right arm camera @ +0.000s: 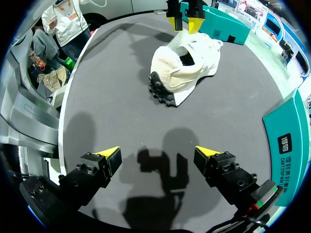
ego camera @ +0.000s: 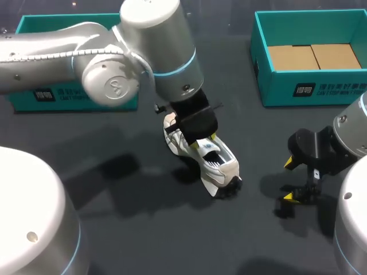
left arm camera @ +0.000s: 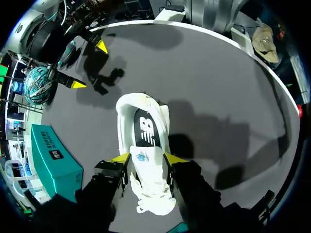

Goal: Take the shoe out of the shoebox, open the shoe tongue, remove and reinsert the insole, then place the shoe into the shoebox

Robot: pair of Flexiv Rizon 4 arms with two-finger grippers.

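the left gripper (left arm camera: 147, 158) is opening across a white fabric sneaker (left arm camera: 144, 141), with one yellow-tipped finger at each side of its upper. the sneaker runs between those fingers and out ahead of them. it rests on the dark grey table top (ego camera: 114, 172), outside both boxes. its upper is white all over. in its open mouth, just ahead of the fingers, there is a black panel with a white mark, and a small blue tab lies right between the tips. the end nearest the right gripper (right arm camera: 156, 153) shows a sole edge of black rounded studs. the right gripper hangs released, its fingers spread wide over bare table and touching nothing, with the sneaker well ahead of it. an open teal cardboard shoebox (ego camera: 309, 89) with a brown floor stands off to the side of both grippers, well apart from the sneaker. a second teal box (ego camera: 34, 23) lies partly hidden behind the left arm.
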